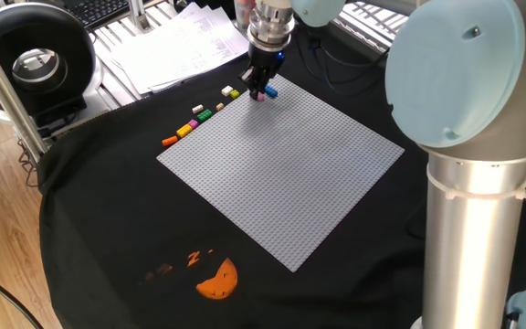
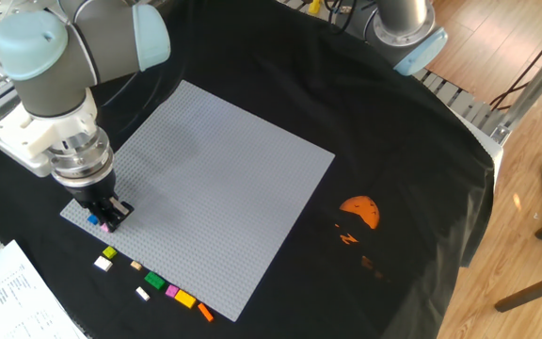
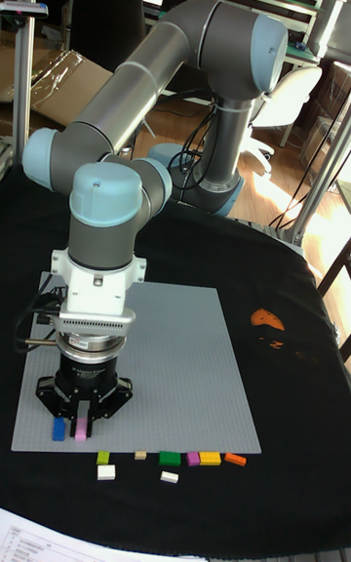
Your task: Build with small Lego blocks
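The gripper point(image 3: 82, 420) points straight down at the near corner of the grey baseplate point(image 2: 219, 179). A pink block point(image 3: 81, 433) sits between its fingertips, and a blue block point(image 3: 58, 428) sits just beside it on the left. The fingers are close together on the pink block (it looks pinched). Eight more small blocks point(image 3: 171, 461) lie in a row on the black cloth point(image 1: 108, 247), just off the plate's edge. The tall view shows the pink block between the fingers clearly. The side views show an orange print point(image 2: 359, 211) far away.
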Motion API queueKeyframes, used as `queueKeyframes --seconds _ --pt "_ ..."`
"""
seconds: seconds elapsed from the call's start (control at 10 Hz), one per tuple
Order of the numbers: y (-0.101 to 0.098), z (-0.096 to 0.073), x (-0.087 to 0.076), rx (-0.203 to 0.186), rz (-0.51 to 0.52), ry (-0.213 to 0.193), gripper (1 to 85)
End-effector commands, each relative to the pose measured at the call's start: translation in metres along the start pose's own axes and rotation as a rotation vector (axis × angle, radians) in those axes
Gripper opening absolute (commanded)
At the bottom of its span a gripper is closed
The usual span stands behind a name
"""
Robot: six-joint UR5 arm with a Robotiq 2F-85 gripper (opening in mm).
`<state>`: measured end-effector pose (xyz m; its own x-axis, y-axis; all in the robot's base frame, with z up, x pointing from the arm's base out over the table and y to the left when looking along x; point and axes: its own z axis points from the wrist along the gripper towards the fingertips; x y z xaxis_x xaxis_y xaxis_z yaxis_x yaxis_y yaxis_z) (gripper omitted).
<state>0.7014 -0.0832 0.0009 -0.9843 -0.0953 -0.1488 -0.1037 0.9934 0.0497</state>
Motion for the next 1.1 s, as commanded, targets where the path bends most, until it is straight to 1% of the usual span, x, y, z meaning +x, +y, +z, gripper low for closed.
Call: queueKeyframes --seconds 0.0,0.1,0.2,0.3,0.4,0.5,0.6,0.7,0.8,0.9,1.0 --pt "0.002 0.005 -0.005 -0.012 0.004 -0.018 5.0" --pt "0.002 0.001 -0.004 -0.011 0.002 -0.014 7.3" --pt "0.002 -0.007 -0.001 -0.009 0.0 -0.003 14.7" --pt "-0.001 -0.013 0.001 0.001 -0.005 0.005 19.3" --pt "-0.001 -0.017 0.002 0.003 -0.016 0.009 34.7" --pt "0.0 -0.017 0.002 0.0 -0.028 0.009 40.7" --pt "0.002 -0.017 0.0 -0.006 -0.037 -0.001 46.3" --pt "0.003 -0.019 -0.002 -0.01 -0.043 -0.008 48.7" --pt "0.003 -0.02 -0.002 -0.01 -0.046 -0.009 49.0" --pt "0.006 -0.021 -0.006 -0.018 -0.046 -0.02 46.0" --pt "0.009 -0.023 -0.008 -0.014 -0.031 -0.013 29.7"
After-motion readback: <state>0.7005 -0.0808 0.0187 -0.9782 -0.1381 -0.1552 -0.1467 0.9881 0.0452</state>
